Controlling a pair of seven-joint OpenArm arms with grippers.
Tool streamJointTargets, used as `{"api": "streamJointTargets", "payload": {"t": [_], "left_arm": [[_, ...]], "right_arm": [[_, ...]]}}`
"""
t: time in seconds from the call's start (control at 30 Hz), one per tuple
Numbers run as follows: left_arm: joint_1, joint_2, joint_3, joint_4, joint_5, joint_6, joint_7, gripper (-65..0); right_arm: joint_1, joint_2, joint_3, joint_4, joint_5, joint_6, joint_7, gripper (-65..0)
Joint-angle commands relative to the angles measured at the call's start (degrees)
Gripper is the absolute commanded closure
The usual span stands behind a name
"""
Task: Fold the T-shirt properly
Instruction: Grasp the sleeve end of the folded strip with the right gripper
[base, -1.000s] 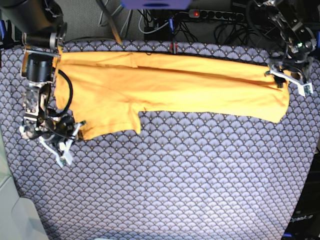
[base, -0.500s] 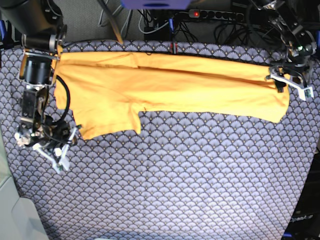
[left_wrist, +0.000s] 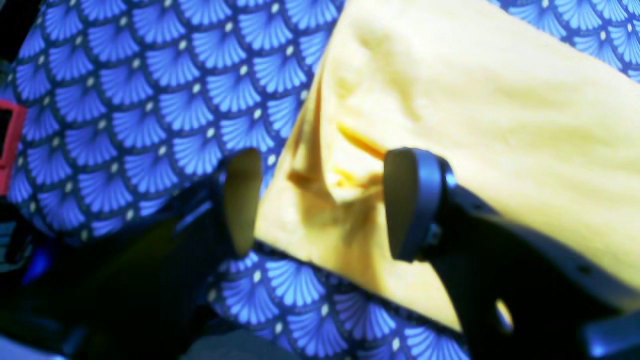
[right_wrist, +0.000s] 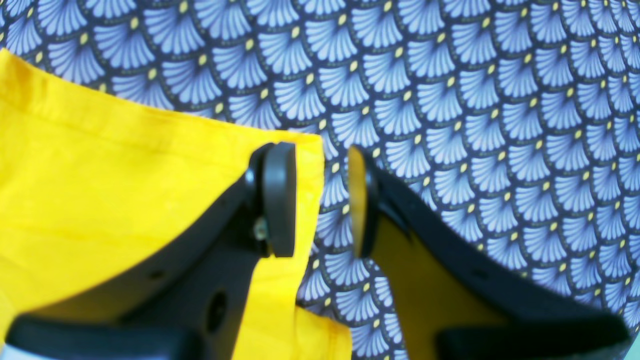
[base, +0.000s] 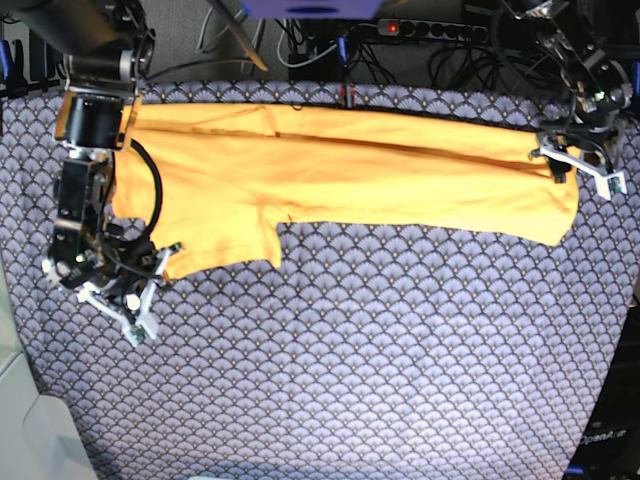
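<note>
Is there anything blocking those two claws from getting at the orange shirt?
Nothing visible does. The left gripper is open over a corner of the T-shirt; the right gripper is open at the sleeve's edge. Only patterned cloth lies around them.

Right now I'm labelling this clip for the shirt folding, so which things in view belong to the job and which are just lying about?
Part of the job:
- T-shirt, spread out and partly folded
- left gripper, open over a shirt corner
- right gripper, open at the sleeve edge

Just there:
- fan-patterned cloth under the shirt
- power strip and cables behind
</note>
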Motion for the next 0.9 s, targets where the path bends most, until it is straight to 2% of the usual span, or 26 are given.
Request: {"api": "streamJointTargets", "payload": {"t": [0.0,0.2,0.33,0.5,0.6,0.87], "left_arm": [[-0.2,-0.7,-0.3,1.3,-0.3,0.0,-1.3,-38.0],[-0.1,-0.7,-0.3,1.3,-0.2,-0.1,-1.3,-38.0],[-0.1,-0.7,-0.3,1.4,-0.2,-0.1,-1.2,-38.0],[-0.1,-0.7,-0.3,1.4,-0.2,-0.1,-1.2,-38.0],[-0.1,-0.7,-0.3,1.4,-0.2,-0.1,-1.2,-38.0],[-0.1,-0.7,-0.3,1.4,-0.2,-0.1,-1.2,-38.0]], "right_arm": [[1.5,0.3,0.2,1.0,0.5,-0.2,1.2,-19.0],[1.5,0.2,0.3,0.6,0.5,-0.2,1.9,-19.0],[3.1,0.4,0.3,-7.6,0.5,-0.2,4.1,-19.5],[5.4,0.5,0.4,-16.0,0.5,-0.2,6.4,-25.2],[5.1,0.5,0.4,-16.1,0.5,-0.2,6.7,-27.0],[5.1,0.4,0.4,-16.1,0.5,-0.2,6.7,-26.5]]}}
